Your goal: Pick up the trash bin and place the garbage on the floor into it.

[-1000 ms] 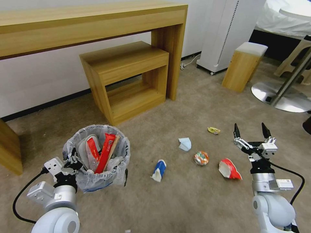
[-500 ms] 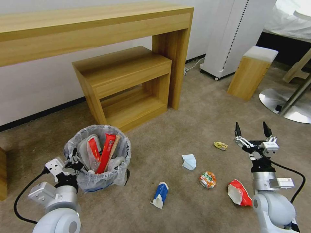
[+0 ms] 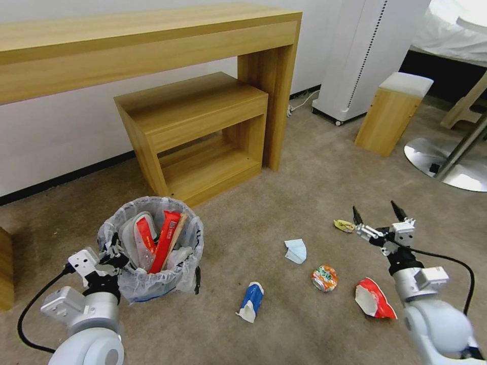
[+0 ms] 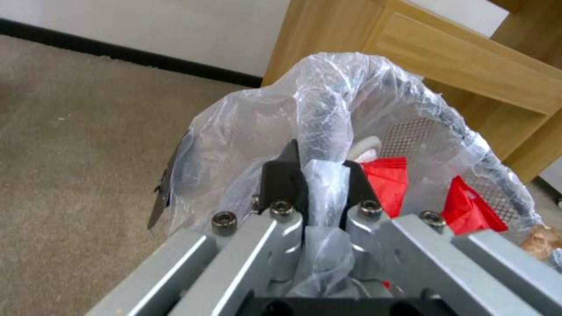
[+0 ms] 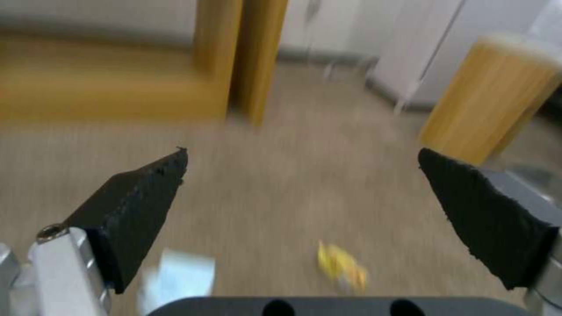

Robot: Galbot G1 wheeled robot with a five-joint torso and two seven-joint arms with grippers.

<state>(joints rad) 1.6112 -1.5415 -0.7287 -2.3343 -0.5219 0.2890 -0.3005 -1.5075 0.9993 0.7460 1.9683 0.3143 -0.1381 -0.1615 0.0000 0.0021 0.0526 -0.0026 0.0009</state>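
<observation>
The left gripper (image 3: 112, 252) is pinched shut on the bag-covered rim of the trash bin (image 3: 152, 253) and holds it beside the robot's left arm. The bin already has some red things and a slipper inside.

The right gripper (image 3: 376, 219) is wide open and holds nothing. The yellow wrapper (image 3: 344, 225) lies on the floor (image 3: 284, 187) just beside its left fingertip, a little below it. The red-white cup (image 3: 374, 299) lies behind the gripper, close to the robot. The crushed can (image 3: 324, 278) and blue-white cup (image 3: 251, 302) sit between the two arms. I think the right arm is nearer to all of these.
</observation>
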